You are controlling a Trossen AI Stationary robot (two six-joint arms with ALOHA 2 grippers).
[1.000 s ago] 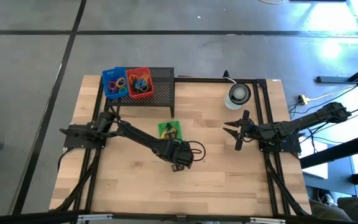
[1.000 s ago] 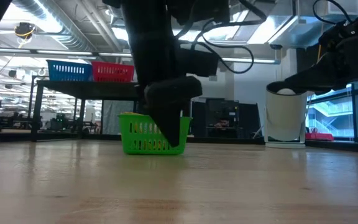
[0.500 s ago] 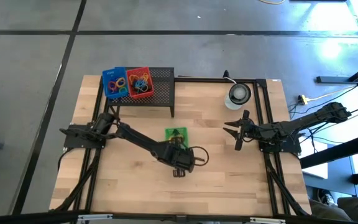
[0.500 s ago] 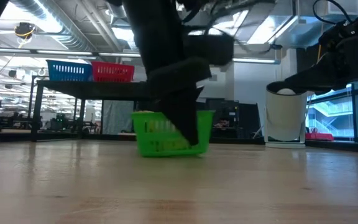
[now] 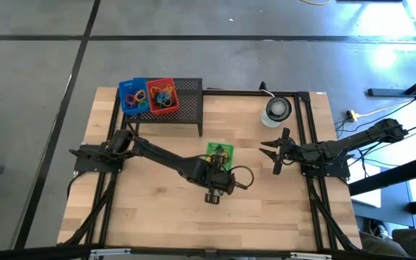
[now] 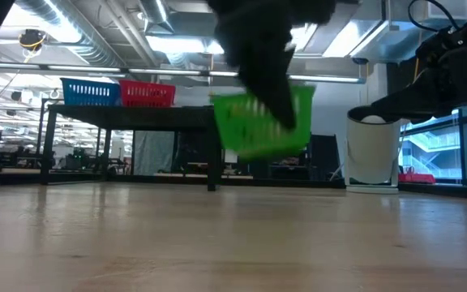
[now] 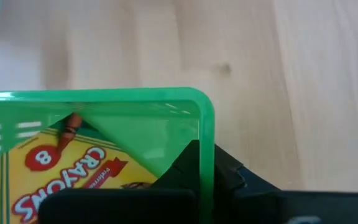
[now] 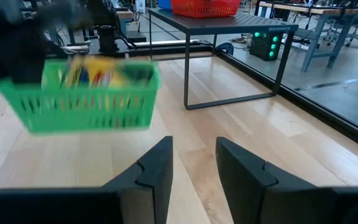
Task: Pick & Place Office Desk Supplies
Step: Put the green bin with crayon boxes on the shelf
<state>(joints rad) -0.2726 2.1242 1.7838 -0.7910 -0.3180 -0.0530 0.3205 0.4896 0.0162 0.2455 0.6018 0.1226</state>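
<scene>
My bench [image 5: 157, 217] is pale wood planks on a black frame, standing on a grey floor [image 5: 193, 65] crossed by dark seams. Looking level across it, I see a long hall: ducts and bright strip lights [image 6: 169, 40] run under the ceiling [image 6: 71, 32], and windows [image 6: 444, 154] fill the far right. Farther back stand other desks [image 8: 328, 25] and a dark cabinet with green lamps [image 8: 269, 43]. Cables [image 5: 367, 115] trail over the floor beside my bench.

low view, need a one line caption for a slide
Left gripper holds a green plastic basket lifted clear above the wooden table.
</scene>
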